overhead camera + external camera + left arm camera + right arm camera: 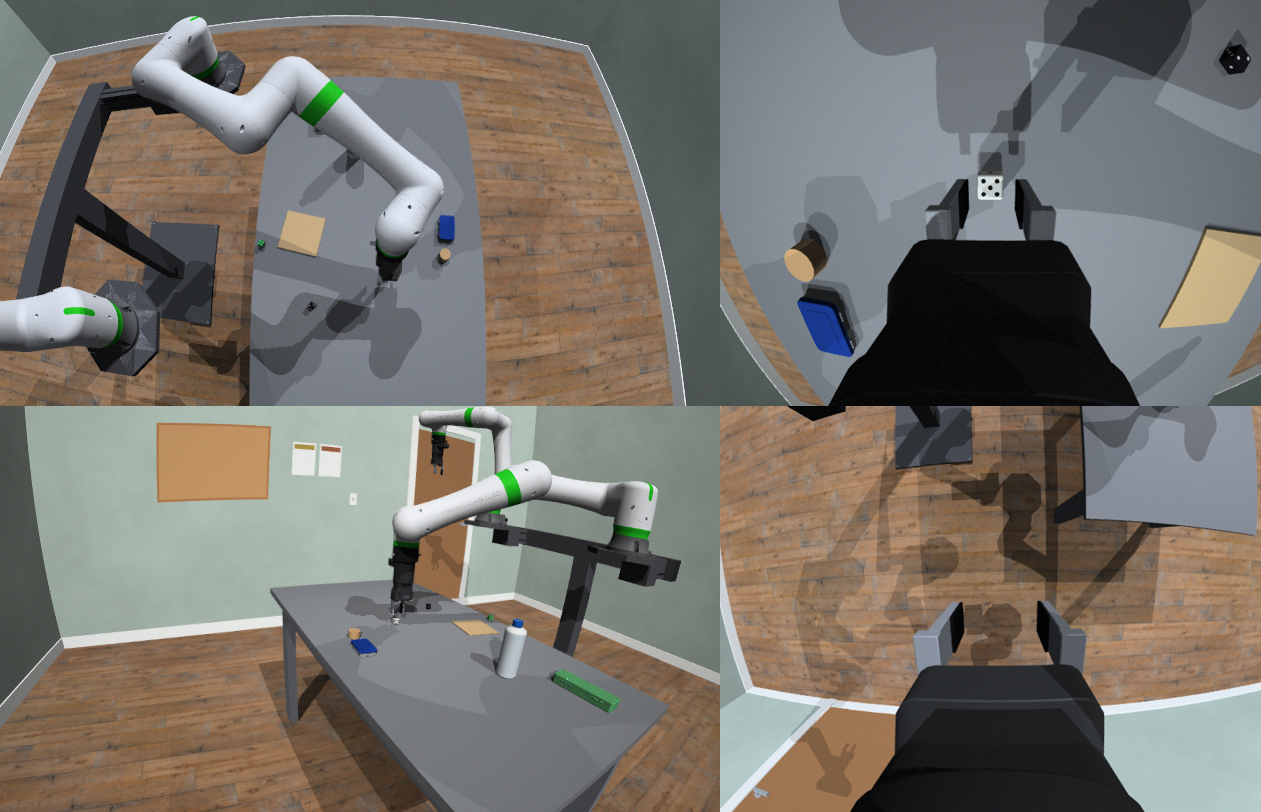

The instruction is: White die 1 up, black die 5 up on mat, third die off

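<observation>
Table: both target dice off mat, left gripper open above white one.

Clock = top view, 12 at picture top, centred on mat. Grey table on plank floor; green walls, brown door. Green die at 9, black die at 6. Blue box and wooden cylinder at 3. White die on table, 4 o'clock, five up; hidden in top view.

Left arm reaches over table, wrist pointing down. Left gripper: fingers apart, part-open, lined up either side of white die, no grip. Right gripper: wide open over floor, pointing down, nothing held.
</observation>
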`<state>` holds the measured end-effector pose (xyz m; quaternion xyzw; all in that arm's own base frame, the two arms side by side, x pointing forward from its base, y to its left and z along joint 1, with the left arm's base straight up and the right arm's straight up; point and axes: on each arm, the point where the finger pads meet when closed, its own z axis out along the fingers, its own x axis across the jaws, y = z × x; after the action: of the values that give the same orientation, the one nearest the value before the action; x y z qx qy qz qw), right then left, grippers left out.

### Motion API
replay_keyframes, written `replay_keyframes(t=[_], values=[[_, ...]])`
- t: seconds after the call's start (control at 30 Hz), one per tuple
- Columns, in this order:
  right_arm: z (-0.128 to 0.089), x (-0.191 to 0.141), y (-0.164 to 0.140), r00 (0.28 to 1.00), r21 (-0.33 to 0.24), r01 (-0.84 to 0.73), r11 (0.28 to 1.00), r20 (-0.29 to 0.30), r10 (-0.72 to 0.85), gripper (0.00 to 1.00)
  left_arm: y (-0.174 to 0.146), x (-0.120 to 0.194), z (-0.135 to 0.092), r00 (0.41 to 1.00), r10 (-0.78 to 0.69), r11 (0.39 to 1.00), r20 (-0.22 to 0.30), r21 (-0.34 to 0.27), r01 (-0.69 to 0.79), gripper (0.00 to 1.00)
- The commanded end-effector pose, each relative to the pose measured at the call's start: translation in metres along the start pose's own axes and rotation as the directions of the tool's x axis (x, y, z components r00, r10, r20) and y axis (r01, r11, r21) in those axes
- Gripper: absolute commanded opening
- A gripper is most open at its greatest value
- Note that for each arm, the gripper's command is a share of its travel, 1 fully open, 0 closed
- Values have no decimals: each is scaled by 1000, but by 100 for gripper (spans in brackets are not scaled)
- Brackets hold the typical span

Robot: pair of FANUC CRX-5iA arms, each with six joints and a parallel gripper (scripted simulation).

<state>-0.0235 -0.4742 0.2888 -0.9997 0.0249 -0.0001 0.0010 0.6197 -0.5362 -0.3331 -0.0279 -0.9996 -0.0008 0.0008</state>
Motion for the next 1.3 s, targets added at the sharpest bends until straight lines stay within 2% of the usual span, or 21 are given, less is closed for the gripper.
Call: replay_keyframes(t=[0.0, 0.47, 1.27], values=[[-1, 0, 0, 1000, -2, 0, 1000, 0, 0, 100, -1, -1, 0, 1000, 0, 1000, 2, 2, 0, 70], [-1, 0, 0, 1000, -2, 0, 1000, 0, 0, 100, -1, -1, 12, 1000, 0, 1000, 2, 2, 0, 70], [-1, 0, 0, 1000, -2, 0, 1000, 0, 0, 100, -1, -2, 13, 1000, 0, 1000, 2, 2, 0, 70]])
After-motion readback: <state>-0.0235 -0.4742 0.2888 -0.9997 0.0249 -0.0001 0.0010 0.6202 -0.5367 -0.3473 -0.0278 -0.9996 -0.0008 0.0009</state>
